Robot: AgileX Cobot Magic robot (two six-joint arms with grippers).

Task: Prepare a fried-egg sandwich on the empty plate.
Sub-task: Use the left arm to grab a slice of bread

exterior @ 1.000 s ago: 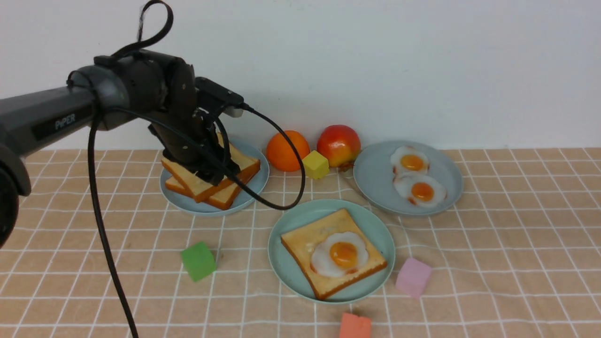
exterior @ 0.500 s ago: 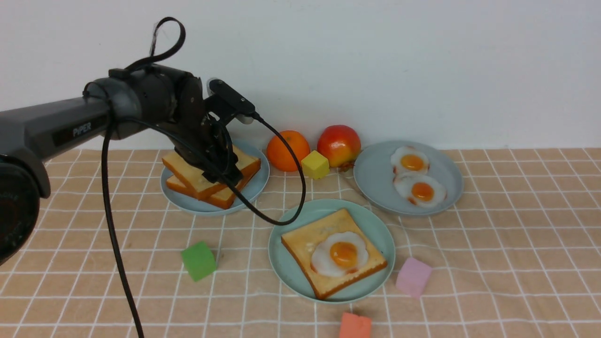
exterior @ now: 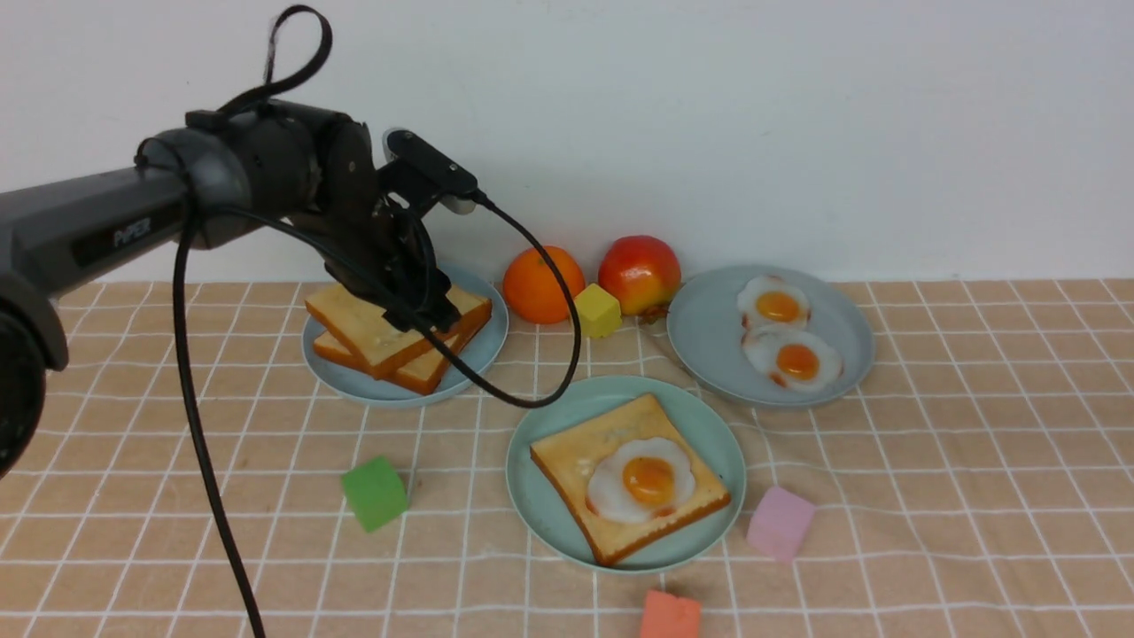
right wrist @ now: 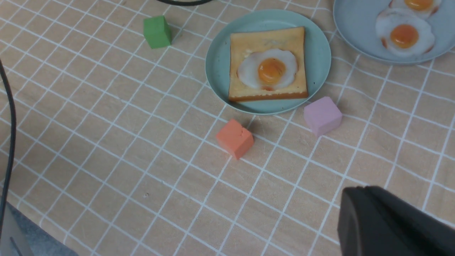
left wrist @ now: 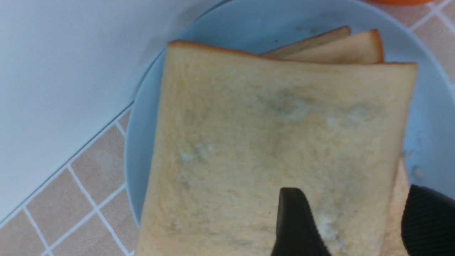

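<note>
Left wrist view: L gripper (left wrist: 355,199) jaws spread over top toast (left wrist: 266,135) edge, R gripper (right wrist: 376,217) pressed together; risks snagging slice below (left wrist: 359,48) too.

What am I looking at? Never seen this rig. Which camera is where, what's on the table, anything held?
A two-armed robot; each arm ends in jaws. The wide picture looks forward from between the arms; the other two come from wrist cameras. On the checked cloth: a grey-blue plate of stacked toast, a second plate with two toy eggs, and a mint-green plate holding one toast slice topped with an egg, no top slice yet. An orange, an apple, a green block, a yellow block, a pink block, a coral block. The left arm is over the stacked toast; its camera shows the jaws open astride the top slice's edge, not clamped. The right arm shows only as a dark shape in its camera, jaws shut. Nothing is visibly held.
</note>
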